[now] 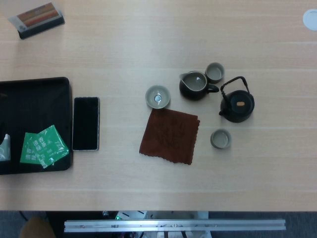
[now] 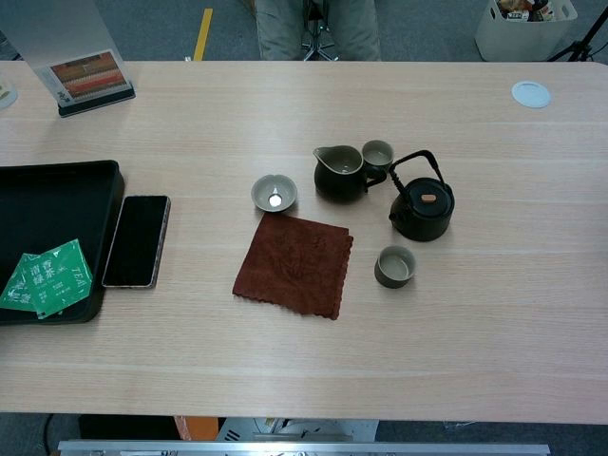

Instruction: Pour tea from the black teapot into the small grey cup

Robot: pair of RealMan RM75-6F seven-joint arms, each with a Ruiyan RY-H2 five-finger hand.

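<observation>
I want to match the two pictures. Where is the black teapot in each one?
Head view: black teapot sits right of centre, right of the pitcher.
Chest view: black teapot sits right of centre, above a small grey cup.
Shared landmark: the brown cloth to its left.

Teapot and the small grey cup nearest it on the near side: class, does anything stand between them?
Nothing visible does. The teapot stands just beyond that cup, with only bare table between them. The brown cloth lies off to the cup's left side. Neither hand is in view.
</observation>
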